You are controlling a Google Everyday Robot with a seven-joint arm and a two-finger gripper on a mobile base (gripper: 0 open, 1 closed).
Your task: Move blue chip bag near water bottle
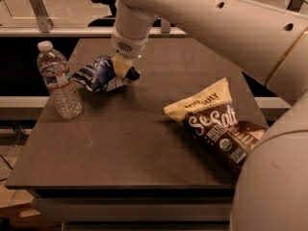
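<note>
The blue chip bag (98,75) is a small crumpled dark-blue foil bag with white lettering, at the table's far left. My gripper (122,70) comes down from above and is shut on the bag's right end. The bag's left tip is close to the water bottle (58,81), a clear ribbed bottle with a white cap and a red-striped label band, standing upright near the table's left edge. A narrow gap shows between bag and bottle.
A large yellow-and-brown "Sea Salt" bag (216,123) lies on the right of the dark table (120,148). My white arm (226,28) spans the upper right. A railing and chair stand behind the table.
</note>
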